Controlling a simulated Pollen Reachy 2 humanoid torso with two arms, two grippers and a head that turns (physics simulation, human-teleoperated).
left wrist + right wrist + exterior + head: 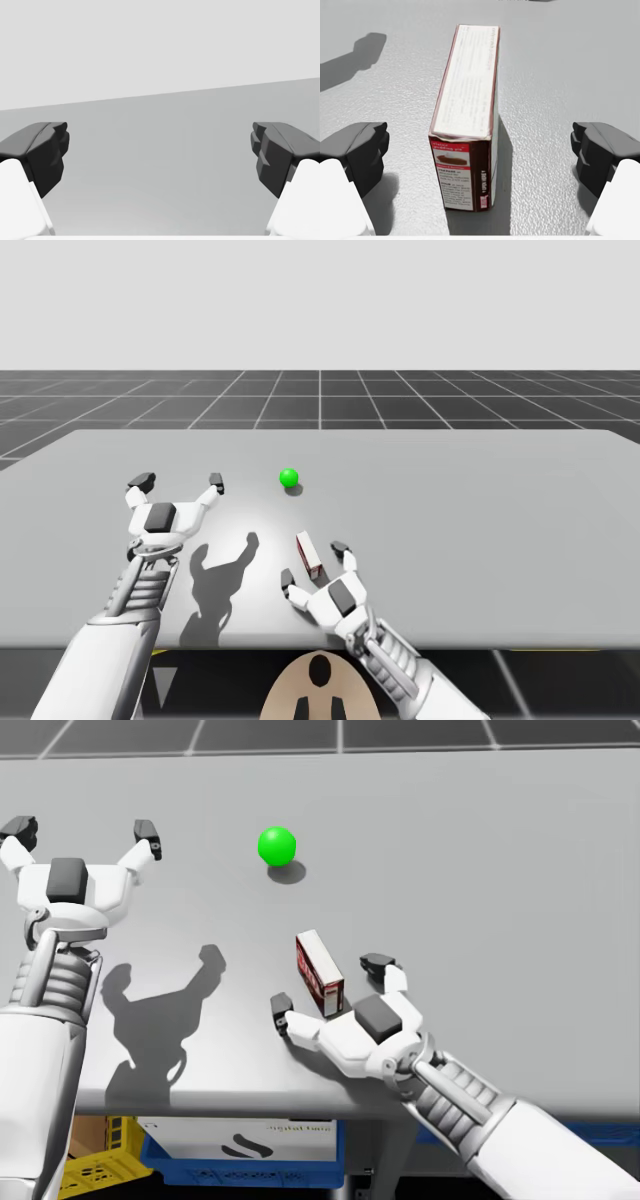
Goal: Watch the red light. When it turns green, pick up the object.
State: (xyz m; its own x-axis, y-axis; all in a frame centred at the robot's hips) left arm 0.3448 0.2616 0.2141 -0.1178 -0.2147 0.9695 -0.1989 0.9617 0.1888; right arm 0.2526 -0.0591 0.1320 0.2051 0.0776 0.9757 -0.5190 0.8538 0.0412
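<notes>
Right gripper [480,150] is sitting low on the table [500,520] with its fingers spread wide. The slim brown-and-white box [470,100] is standing on its narrow edge right between them, with gaps showing on both sides, so nothing is being gripped yet.

My take: the box is sitting a bit closer to one finger. I'd be centring on it first, then closing slowly onto the two broad faces. I'd also be keeping the pads lowish so it isn't tipping over, then lifting straight up.

Further out, the light [289,477] is glowing green, so the go signal is on. Out beside it, the left gripper [178,481] is hovering wide open over bare table, holding nothing.
</notes>
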